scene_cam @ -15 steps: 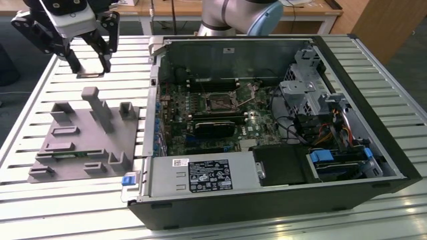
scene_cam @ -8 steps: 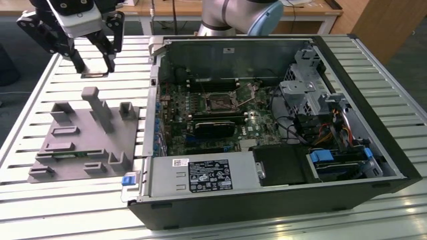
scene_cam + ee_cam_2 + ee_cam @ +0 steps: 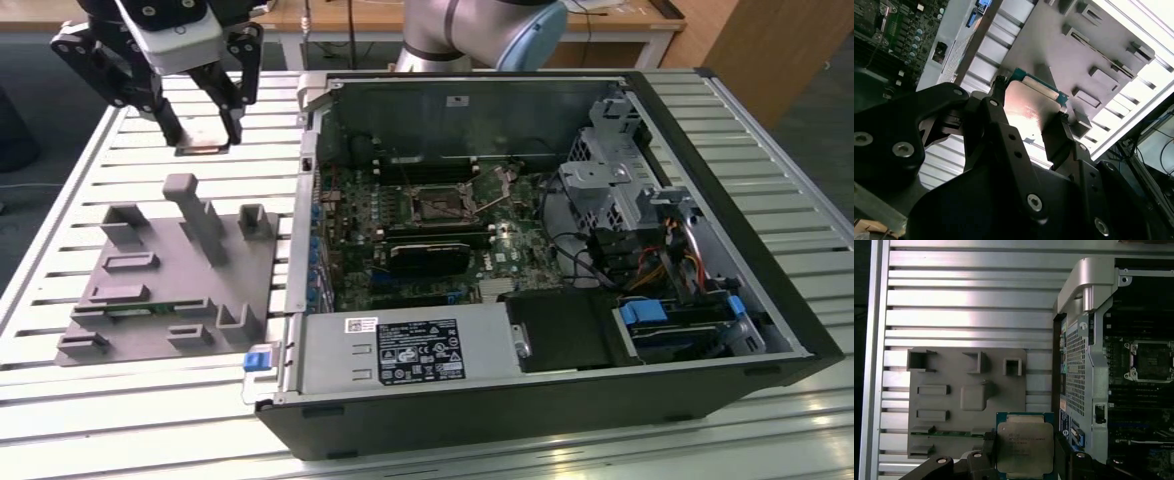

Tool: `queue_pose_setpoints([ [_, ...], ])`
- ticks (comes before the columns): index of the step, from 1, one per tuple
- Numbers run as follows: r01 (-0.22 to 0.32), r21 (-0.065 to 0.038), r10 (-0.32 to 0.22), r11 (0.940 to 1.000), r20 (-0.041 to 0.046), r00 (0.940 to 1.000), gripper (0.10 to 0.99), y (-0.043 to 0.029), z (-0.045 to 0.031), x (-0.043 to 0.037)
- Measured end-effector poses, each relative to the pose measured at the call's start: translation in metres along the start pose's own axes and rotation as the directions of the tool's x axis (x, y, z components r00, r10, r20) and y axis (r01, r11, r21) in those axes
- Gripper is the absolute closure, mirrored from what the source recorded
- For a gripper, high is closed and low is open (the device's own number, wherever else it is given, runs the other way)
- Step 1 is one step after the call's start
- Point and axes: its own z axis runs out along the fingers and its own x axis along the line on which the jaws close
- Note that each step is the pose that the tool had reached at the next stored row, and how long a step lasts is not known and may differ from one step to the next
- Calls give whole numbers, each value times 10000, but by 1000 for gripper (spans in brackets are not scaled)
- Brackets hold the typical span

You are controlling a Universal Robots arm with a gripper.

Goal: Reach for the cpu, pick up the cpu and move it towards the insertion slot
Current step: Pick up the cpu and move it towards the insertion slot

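The jaws are clenched on the cpu, a small flat square chip with a silvery metal top and a blue-green rim. They stand only as far apart as the chip is wide, and one black finger presses on each of two opposite edges. In the second wrist view the same grasp shows with the cpu pinched between the two dark fingertips, its metal face catching a bright glare.

In the exterior view the black, link-armed gripper hangs at the far corner on the exterior view's left. It holds the cpu roughly level, raised off the ribbed aluminium table.

Near it on the table lies the grey plastic tray with its upright posts and blocks. In the first wrist view the held chip overlaps one edge of that tray.

On the exterior view's right of the tray stands the open black and silver computer case. Inside it, on the green circuit board, sits the insertion slot, a small square dark socket in a silver metal frame. It is well apart from the chip, and the case wall lies between them. The first wrist view shows the insertion slot past the perforated case wall. Just beside the socket lies a long black rectangular card.
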Motion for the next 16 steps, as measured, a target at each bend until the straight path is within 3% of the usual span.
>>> queue_pose_setpoints([
  [16,0,0,0,10000,0,10000,545,-1,-2,-175],
])
